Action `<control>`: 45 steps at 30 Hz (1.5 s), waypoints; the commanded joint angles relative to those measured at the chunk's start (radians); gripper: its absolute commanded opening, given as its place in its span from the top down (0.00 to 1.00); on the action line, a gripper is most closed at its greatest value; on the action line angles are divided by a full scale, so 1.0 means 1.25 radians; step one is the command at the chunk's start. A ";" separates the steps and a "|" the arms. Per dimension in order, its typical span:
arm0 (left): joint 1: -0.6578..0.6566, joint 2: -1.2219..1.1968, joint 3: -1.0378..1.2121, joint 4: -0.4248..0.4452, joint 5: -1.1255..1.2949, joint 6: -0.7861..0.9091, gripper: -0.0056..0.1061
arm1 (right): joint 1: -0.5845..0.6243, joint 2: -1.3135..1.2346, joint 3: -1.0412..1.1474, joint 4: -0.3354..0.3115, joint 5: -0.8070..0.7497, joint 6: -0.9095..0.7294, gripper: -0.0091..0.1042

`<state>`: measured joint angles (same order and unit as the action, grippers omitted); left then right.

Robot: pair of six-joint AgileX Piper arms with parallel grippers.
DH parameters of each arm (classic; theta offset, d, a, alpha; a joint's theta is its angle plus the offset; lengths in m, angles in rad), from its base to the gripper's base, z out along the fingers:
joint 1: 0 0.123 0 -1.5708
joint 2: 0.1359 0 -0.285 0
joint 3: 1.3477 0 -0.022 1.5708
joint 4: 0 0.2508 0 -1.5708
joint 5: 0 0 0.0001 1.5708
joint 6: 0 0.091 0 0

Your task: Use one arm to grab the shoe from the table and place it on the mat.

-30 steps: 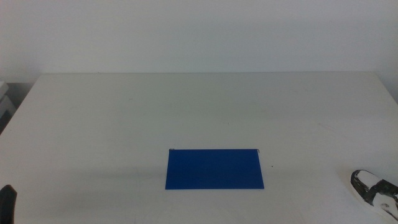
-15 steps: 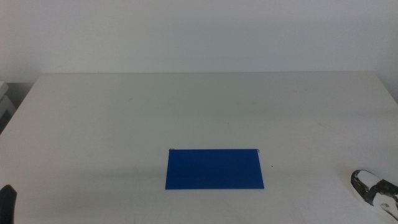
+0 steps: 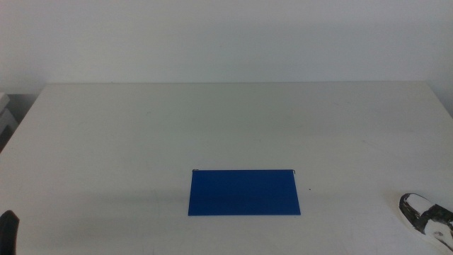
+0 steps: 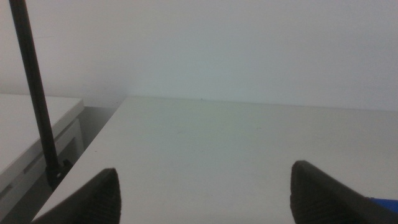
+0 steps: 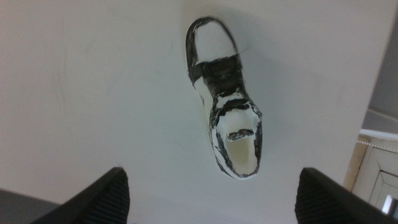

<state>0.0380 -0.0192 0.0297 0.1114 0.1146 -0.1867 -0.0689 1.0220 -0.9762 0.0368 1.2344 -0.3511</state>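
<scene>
Task barely begun: small white sneaker with black patterned panels [image 5: 225,104] lies ungrasped on plain white tabletop [image 3: 212,127], well right of bare deep blue rectangular mat [image 3: 244,192]; right gripper [image 5: 211,199] hovers above it, jaws spread; left gripper [image 4: 205,193] waits, likewise spread.

A plain white wall [image 3: 226,39] is filling the far side of the room behind the desk [image 3: 226,127], meeting its back edge in a straight line. Soft, even light is falling across everything, leaving only faint shadows. Beside the desk's left edge a low white cabinet [image 4: 31,134] is standing, with a thin black pole [image 4: 34,87] rising in front of it. Past the desk's right edge, pale furniture [image 5: 376,165] is showing, too blurred to identify.
</scene>
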 commanded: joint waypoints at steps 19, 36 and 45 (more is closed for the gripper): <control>-0.003 -0.005 0.004 -0.003 -0.065 -0.002 0.11 | -0.006 0.252 -0.030 -0.044 -0.158 -0.107 0.11; -0.003 -0.005 0.004 -0.003 -0.065 -0.002 0.11 | -0.006 0.354 0.162 -0.039 -0.417 -0.143 0.11; -0.003 -0.005 0.004 -0.003 -0.065 -0.002 0.11 | -0.006 0.358 0.205 -0.039 -0.450 -0.148 0.20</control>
<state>0.0380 -0.0192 0.0297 0.1114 0.1146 -0.1867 -0.0689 1.4972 -0.7042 0.0000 0.6881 -0.5219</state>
